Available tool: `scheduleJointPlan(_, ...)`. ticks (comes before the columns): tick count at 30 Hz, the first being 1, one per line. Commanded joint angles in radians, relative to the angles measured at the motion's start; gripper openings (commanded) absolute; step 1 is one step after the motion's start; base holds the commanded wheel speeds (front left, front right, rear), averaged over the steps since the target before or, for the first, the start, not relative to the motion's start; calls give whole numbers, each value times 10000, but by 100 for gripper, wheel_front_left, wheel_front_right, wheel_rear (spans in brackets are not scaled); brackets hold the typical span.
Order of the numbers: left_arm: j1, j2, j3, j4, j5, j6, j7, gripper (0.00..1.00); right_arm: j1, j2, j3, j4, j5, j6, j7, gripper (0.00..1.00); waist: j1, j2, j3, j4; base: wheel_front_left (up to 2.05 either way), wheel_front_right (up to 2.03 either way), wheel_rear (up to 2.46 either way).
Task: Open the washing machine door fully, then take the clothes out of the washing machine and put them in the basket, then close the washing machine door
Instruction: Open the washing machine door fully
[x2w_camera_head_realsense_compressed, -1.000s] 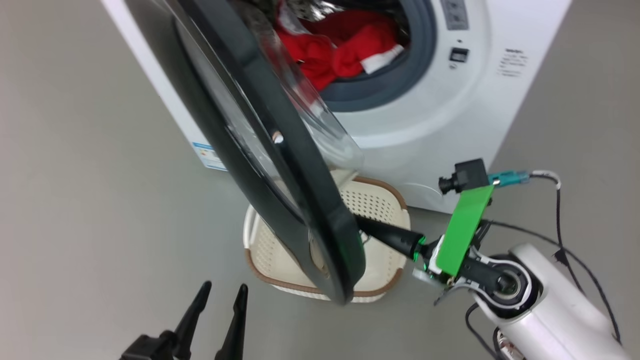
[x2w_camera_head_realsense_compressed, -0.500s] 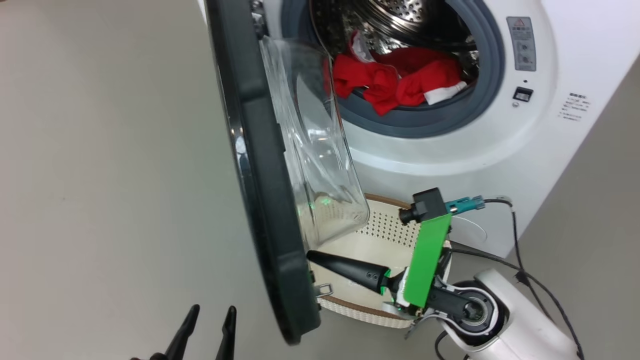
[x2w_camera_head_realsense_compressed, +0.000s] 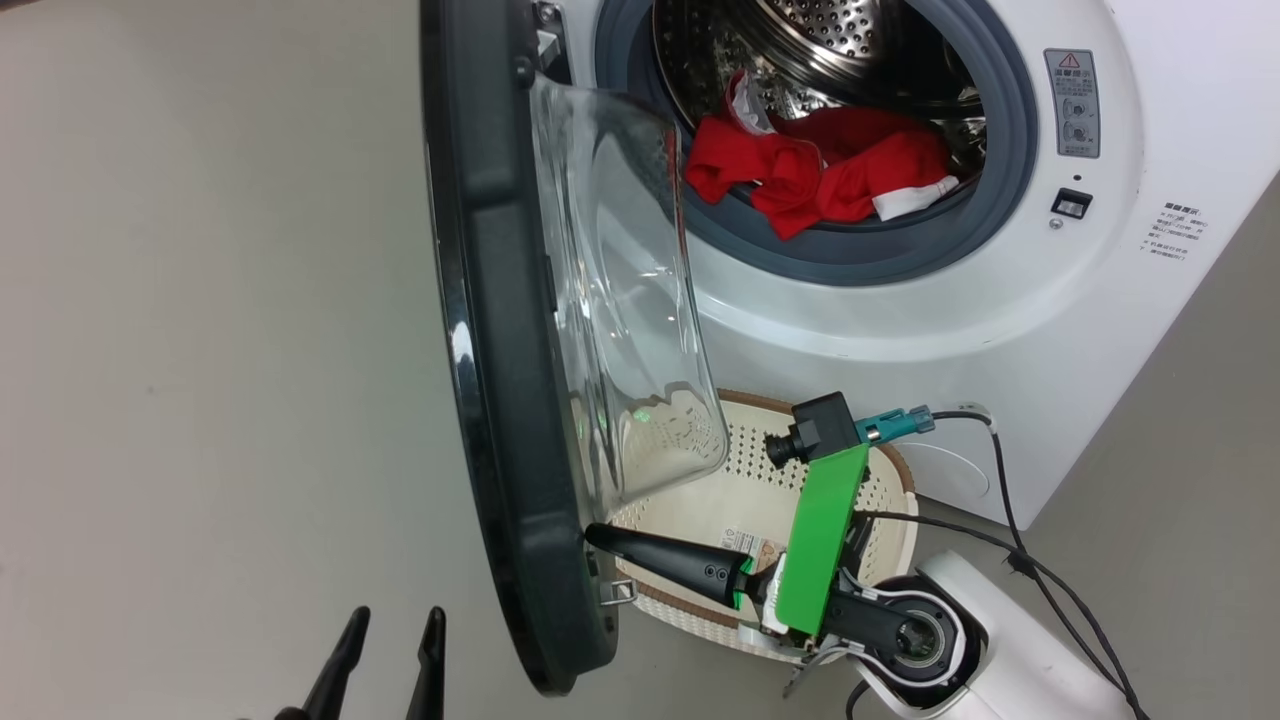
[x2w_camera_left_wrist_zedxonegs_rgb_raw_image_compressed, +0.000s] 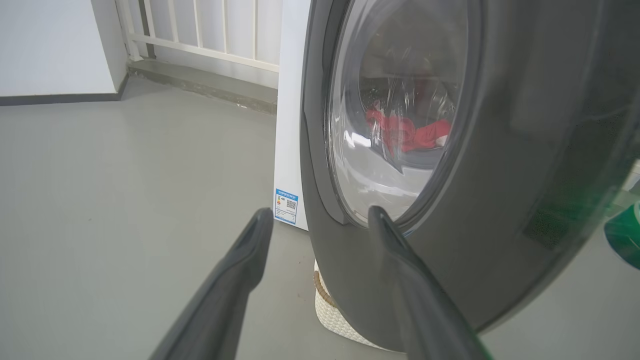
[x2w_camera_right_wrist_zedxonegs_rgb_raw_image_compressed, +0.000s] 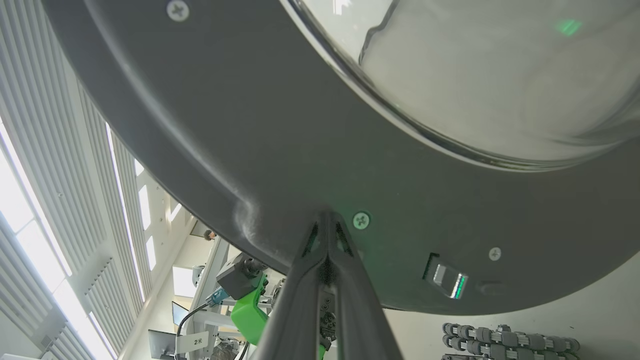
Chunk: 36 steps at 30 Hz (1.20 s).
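Door (x2w_camera_head_realsense_compressed: 510, 400) swung wider: glossy black rim, bulging clear glass.

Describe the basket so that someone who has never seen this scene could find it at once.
Start at the white washing machine, its round black-rimmed door swung open. On the floor right before it, below the door's glass bowl, stands the basket. It is the only cream plastic tub dotted with holes and edged with a brown rim.

Smooth grey floor (x2w_camera_left_wrist_zedxonegs_rgb_raw_image_compressed: 115, 190) runs to a white wall (x2w_camera_left_wrist_zedxonegs_rgb_raw_image_compressed: 50, 45) with a dark skirting (x2w_camera_left_wrist_zedxonegs_rgb_raw_image_compressed: 55, 99). A white slatted railing (x2w_camera_left_wrist_zedxonegs_rgb_raw_image_compressed: 210, 30) stands beside it; bright windows (x2w_camera_right_wrist_zedxonegs_rgb_raw_image_compressed: 20, 210), perhaps louvred, glare.
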Motion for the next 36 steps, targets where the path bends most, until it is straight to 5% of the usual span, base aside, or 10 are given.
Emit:
scheduleJointPlan(1, -29, 83, 351, -290, 58, 48, -122, 100, -264, 327, 173, -290, 69, 79, -115, 0, 0, 0, -30, -8, 0, 0, 0)
scheduleJointPlan(3, -3, 83, 345, -288, 69, 44, -122, 100, -233, 329, 192, -266, 54, 79, -236, 3, 0, 0, -72, -24, 0, 0, 0)
scheduleJointPlan(5, 13, 83, 325, -272, 89, 32, -122, 100, -184, 330, 166, -196, -66, 79, -393, 41, 0, 0, -128, -49, 0, 0, 0)
scheduleJointPlan(7, 25, 83, 293, -240, 120, 13, -122, 100, -110, 330, 140, -126, -246, 79, -555, 100, 0, 0, -197, -79, 0, 0, 0)
scheduleJointPlan(24, -20, 83, 280, 146, 446, -170, -122, 100, 1411, -660, 55, 458, -1128, 79, -2505, 100, 0, 0, -808, -419, 0, 0, 0)
scheduleJointPlan(36, 196, 83, 458, 86, 392, -169, -122, 100, 2408, -1539, 678, 1291, -2242, 79, -4876, 100, 0, 0, -939, -791, 0, 0, 0)
